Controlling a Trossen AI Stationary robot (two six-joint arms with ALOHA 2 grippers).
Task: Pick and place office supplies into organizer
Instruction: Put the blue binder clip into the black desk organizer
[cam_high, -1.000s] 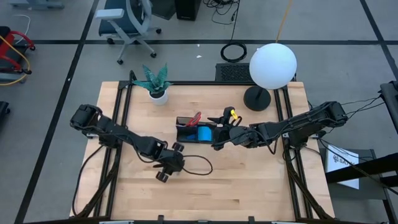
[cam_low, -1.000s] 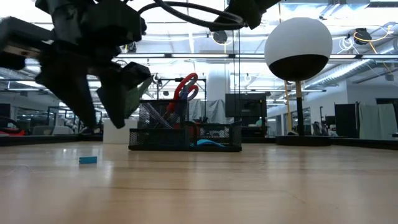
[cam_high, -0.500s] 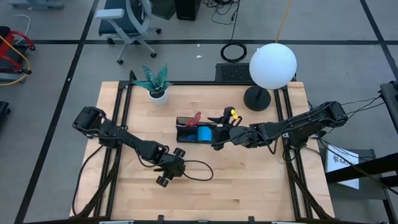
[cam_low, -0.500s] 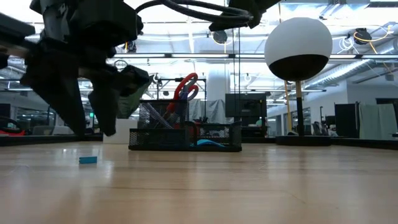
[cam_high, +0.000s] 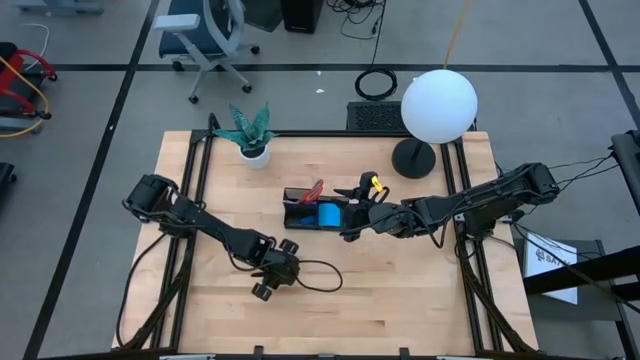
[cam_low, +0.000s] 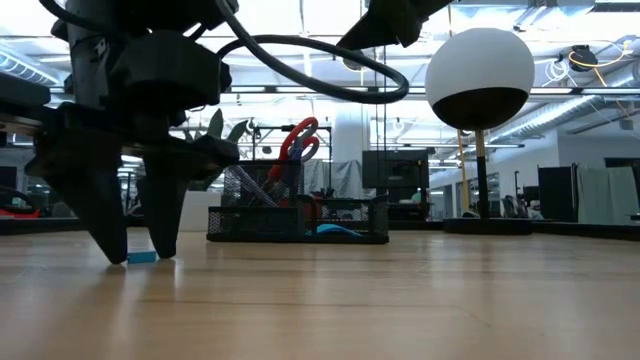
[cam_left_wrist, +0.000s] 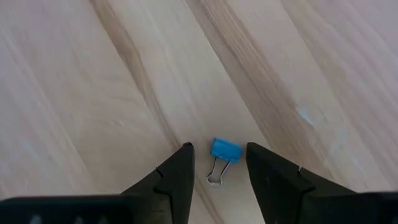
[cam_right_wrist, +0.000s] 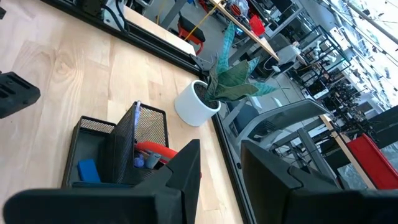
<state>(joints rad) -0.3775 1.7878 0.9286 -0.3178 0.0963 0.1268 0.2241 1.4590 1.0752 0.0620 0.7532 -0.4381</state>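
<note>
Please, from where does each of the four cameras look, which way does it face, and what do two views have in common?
High view: above, facing straight down; both arms, organizer.
Low view: table height, facing level; left gripper straddling blue binder clip.
Left wrist view: facing the table; own open fingers flank that clip.
Right wrist view: facing organizer, potted plant; own fingers open.
Shared: low and left wrist views show the clip.

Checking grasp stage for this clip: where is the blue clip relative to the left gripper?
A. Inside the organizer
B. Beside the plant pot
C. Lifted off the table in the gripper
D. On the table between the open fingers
D: the left wrist view shows the blue clip lying on the table between the left gripper's spread fingers, not yet clamped.
</note>
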